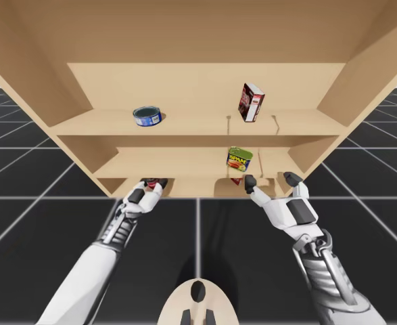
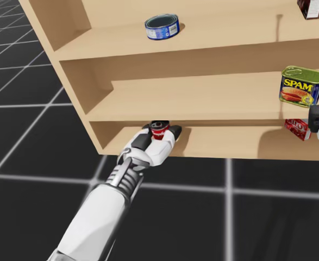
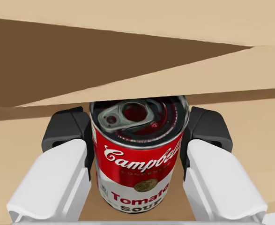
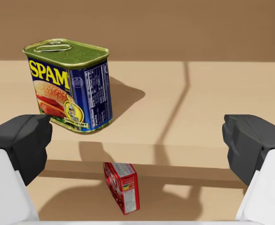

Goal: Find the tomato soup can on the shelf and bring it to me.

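The tomato soup can [image 3: 137,164], red and white with a pull-tab lid, stands upright on the bottom board of the wooden shelf [image 1: 184,128], at its left end. My left gripper [image 3: 137,131] is shut on it, with a dark pad [image 3: 67,133] pressed against each side. In the high view the can [image 1: 154,182] sits in my left gripper [image 1: 152,185], and in the head view the can [image 2: 160,131] peeks out above the gripper [image 2: 160,132]. My right gripper [image 4: 137,136] is open in front of the middle board, holding nothing, and it also shows in the high view [image 1: 269,181].
A green-topped rectangular tin [image 4: 69,86] stands on the middle board just ahead of my right gripper. A small red box [image 4: 122,186] lies on the bottom board below it. On the top board are a flat blue can [image 1: 147,116] and a dark red box [image 1: 251,101].
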`<state>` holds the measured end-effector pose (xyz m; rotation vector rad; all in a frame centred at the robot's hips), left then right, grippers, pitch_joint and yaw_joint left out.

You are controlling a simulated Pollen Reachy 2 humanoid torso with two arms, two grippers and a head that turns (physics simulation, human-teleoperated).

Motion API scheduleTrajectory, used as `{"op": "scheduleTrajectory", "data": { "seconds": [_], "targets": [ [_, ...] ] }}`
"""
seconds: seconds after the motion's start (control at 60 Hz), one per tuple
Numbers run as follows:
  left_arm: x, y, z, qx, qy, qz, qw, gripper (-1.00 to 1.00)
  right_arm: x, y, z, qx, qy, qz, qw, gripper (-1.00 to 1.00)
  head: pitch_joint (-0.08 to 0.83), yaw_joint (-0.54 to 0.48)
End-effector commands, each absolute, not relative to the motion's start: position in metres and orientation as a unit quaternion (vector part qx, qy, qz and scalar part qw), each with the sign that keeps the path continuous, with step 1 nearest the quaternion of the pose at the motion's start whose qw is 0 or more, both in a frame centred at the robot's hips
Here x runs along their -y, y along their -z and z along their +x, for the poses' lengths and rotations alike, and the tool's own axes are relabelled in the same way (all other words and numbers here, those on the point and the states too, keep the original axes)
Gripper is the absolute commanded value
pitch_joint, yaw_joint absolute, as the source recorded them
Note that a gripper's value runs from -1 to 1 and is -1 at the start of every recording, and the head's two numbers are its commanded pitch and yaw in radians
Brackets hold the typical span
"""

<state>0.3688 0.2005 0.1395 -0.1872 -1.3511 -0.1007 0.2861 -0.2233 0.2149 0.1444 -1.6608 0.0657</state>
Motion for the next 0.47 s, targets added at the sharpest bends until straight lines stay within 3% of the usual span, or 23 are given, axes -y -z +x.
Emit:
{"op": "scheduleTrajectory", "data": {
  "seconds": [0.017,0.25,0.467],
  "targets": [
    [-0.181,-0.15,0.362,0.659,0.047,-0.117,0.742,1.0,0.22,-0.214,0.286,0.737,-0.022,0.071,0.672,-1.0,0.586,0.27],
    [-0.19,-0.165,0.332,0.674,0.063,-0.095,0.73,1.0,0.22,-0.214,0.286,0.738,-0.023,0.068,0.671,-1.0,0.582,0.27],
    [-0.205,-0.166,0.279,0.668,0.083,-0.075,0.735,1.0,0.219,-0.213,0.286,0.737,-0.024,0.065,0.672,-1.0,0.58,0.27]
  ]
}}
